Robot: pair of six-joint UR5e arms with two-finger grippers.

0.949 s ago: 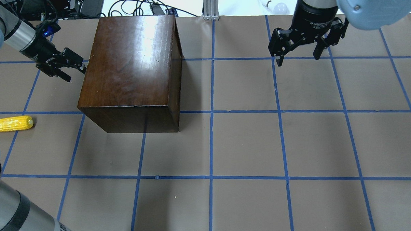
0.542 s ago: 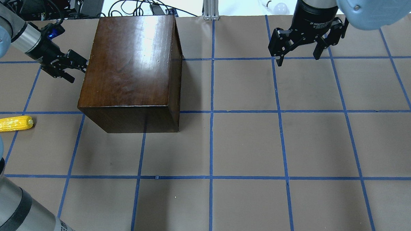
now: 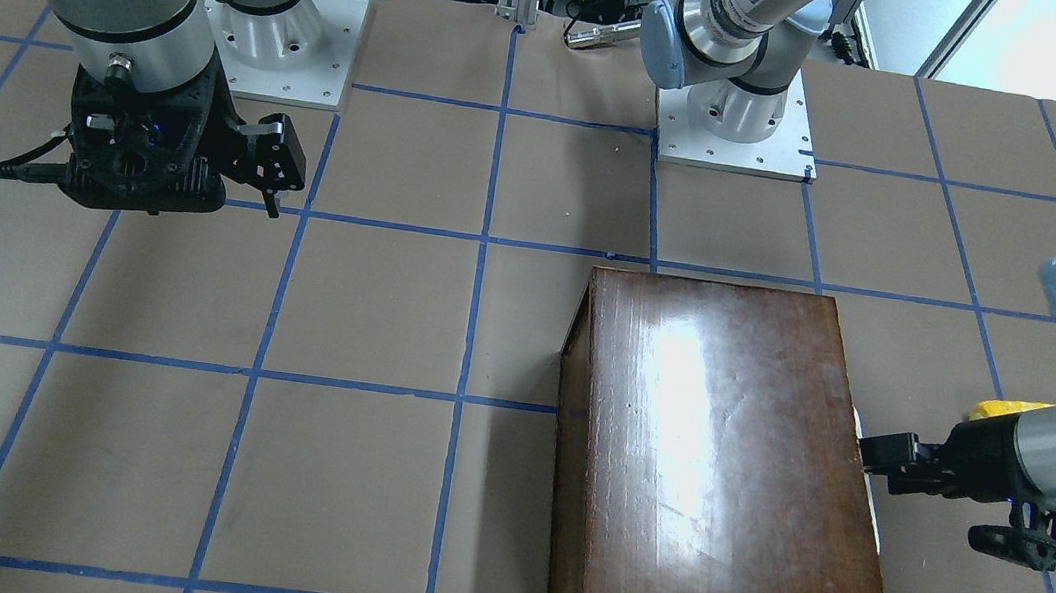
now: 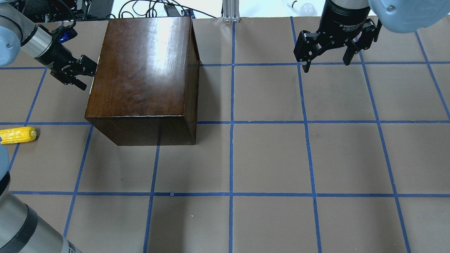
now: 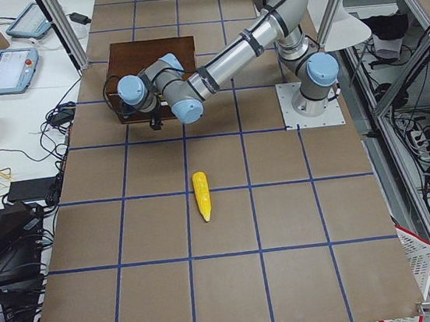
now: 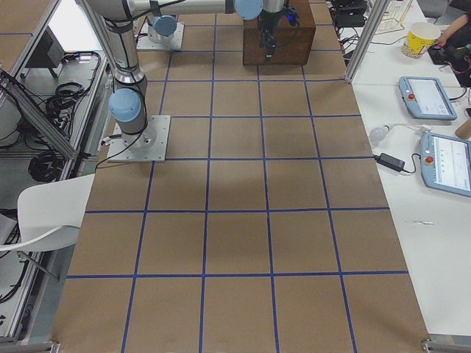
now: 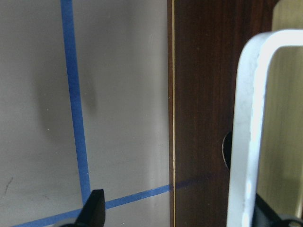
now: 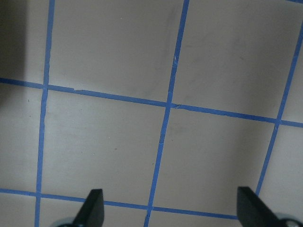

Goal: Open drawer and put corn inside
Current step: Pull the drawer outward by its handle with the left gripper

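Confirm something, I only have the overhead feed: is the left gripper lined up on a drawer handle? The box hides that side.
Observer: Yes. The left wrist view shows a white handle on the drawer front, between the open fingers of the left gripper, close to one of them.
Operator: Drawer pulled out at all?
Observer: Front-facing view shows no tray past the edge of the box; it looks shut.
Operator: Corn is half hidden here. Is it free?
Observer: Exterior left view shows the whole corn lying alone on the table, well apart from the box.
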